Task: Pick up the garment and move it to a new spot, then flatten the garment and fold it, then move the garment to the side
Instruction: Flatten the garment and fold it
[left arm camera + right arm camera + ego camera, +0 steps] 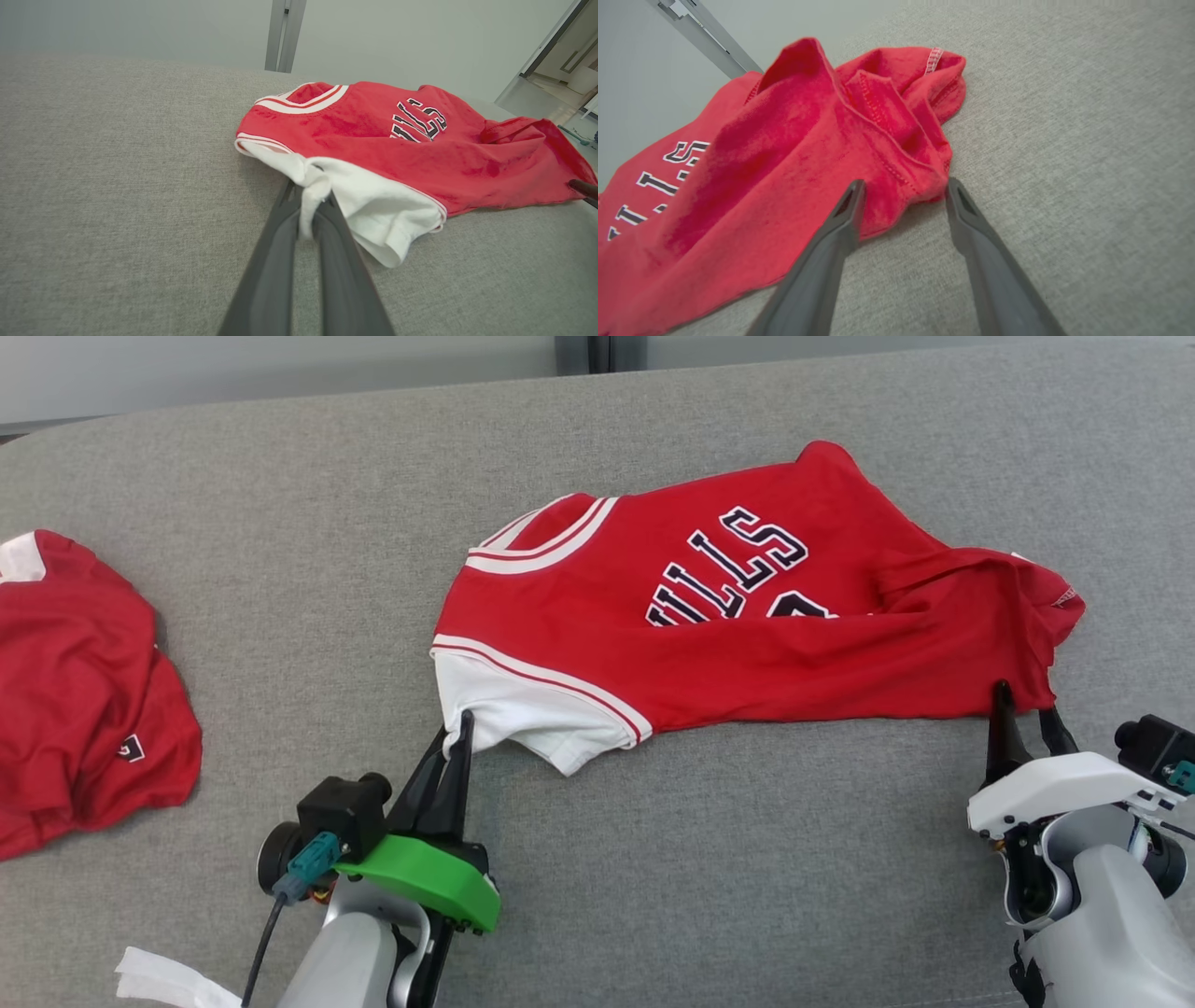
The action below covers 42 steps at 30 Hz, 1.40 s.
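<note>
The garment (747, 635) is a red jersey with dark lettering and a white sleeve edge. It lies crumpled on the grey padded surface (653, 859), right of centre. My left gripper (462, 723) is shut on the white sleeve corner at the garment's near left; the left wrist view shows white cloth pinched between the fingers of this gripper (308, 196). My right gripper (1025, 702) stands open at the garment's near right corner. In the right wrist view the right gripper (904, 184) has its jaws astride the bunched red hem of the garment (784, 163), one finger on each side.
A second red garment (84, 700) lies bunched at the far left of the surface. A white scrap (168, 980) sits by my left forearm. Behind the surface rises a pale wall with a grey post (597, 350). A doorway (560, 56) opens to the right.
</note>
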### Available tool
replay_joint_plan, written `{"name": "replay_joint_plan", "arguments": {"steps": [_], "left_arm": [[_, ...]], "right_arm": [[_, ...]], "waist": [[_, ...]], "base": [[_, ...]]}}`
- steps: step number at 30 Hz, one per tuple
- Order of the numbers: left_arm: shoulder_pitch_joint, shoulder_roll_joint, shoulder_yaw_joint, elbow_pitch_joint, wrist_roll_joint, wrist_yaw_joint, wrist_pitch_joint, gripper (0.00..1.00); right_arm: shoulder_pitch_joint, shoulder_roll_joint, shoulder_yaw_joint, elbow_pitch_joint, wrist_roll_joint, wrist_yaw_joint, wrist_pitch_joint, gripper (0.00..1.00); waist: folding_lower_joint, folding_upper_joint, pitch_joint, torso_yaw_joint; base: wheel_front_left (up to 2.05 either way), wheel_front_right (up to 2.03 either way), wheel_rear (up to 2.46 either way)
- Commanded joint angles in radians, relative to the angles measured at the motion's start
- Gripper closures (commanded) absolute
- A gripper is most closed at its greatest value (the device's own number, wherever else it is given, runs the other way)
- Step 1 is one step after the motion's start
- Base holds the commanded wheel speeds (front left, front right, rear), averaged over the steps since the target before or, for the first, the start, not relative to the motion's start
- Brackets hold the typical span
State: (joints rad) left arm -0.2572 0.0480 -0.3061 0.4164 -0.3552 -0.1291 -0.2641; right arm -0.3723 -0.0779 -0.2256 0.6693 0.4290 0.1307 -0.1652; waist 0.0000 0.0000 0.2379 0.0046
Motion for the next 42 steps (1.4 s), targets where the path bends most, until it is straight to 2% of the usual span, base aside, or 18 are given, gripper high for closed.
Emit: {"name": "replay_joint_plan", "arguments": {"steps": [1,2,3,10,15,18,23,29,33,37,42], "left_arm": [[0.008,0.005,0.004,0.000,0.007,-0.002,0.000,1.00],[0.009,0.005,0.006,0.001,0.007,-0.002,0.000,1.00],[0.010,0.006,0.007,0.002,0.008,-0.002,0.000,1.00],[0.017,0.008,0.015,0.013,0.006,-0.003,0.000,1.00],[0.020,0.007,0.035,-0.005,-0.023,-0.003,0.000,1.00],[0.018,0.006,0.048,-0.035,-0.085,-0.003,0.000,1.00],[-0.036,0.023,0.032,-0.098,-0.212,-0.003,0.000,1.00],[-0.187,0.062,0.039,-0.201,-0.429,-0.003,0.055,1.00],[-0.288,0.063,0.081,-0.264,-0.526,0.000,0.109,1.00],[-0.364,0.055,0.128,-0.327,-0.581,0.041,0.144,1.00],[-0.405,0.047,0.189,-0.427,-0.608,0.126,0.140,1.00]], "right_arm": [[-0.007,-0.003,0.003,0.001,0.002,0.000,-0.015,0.65],[-0.008,-0.003,0.005,-0.001,0.006,0.000,-0.019,0.80],[-0.008,-0.004,0.008,-0.004,0.007,0.000,-0.026,1.00],[0.017,-0.012,0.020,-0.032,-0.008,0.000,-0.051,1.00],[0.039,-0.002,0.061,-0.112,0.031,0.000,-0.037,1.00],[0.056,-0.002,0.096,-0.197,0.087,0.000,-0.008,1.00],[0.043,0.006,0.131,-0.382,0.254,0.000,0.085,1.00],[-0.039,0.006,0.125,-0.576,0.375,0.000,0.218,1.00],[-0.121,0.015,0.097,-0.638,0.422,0.000,0.285,1.00],[-0.214,0.024,0.051,-0.660,0.427,0.000,0.321,1.00],[-0.269,0.027,0.029,-0.705,0.324,0.000,0.335,1.00]], "waist": [[0.0000,0.0000,-0.002,-0.003],[0.0000,0.0000,-0.002,-0.005],[0.0000,0.0000,-0.003,-0.007],[0.0000,0.0000,-0.018,-0.024],[0.0000,0.0000,-0.034,-0.037],[0.0000,0.0000,-0.047,-0.047],[0.0000,0.0000,-0.078,-0.057],[0.0000,0.0000,-0.144,-0.057],[0.0000,0.0000,-0.197,-0.062],[0.0000,0.0000,-0.239,-0.068],[0.0000,0.0000,-0.256,-0.070]], "base": [[0.00,0.00,0.00],[0.00,0.00,0.00],[0.00,0.00,0.00],[0.00,0.00,0.00],[0.00,0.00,0.00],[0.00,0.00,0.00],[0.00,0.00,0.00],[0.00,0.00,0.00],[0.00,0.00,0.00],[0.00,0.00,0.00],[0.00,0.00,0.00]]}}
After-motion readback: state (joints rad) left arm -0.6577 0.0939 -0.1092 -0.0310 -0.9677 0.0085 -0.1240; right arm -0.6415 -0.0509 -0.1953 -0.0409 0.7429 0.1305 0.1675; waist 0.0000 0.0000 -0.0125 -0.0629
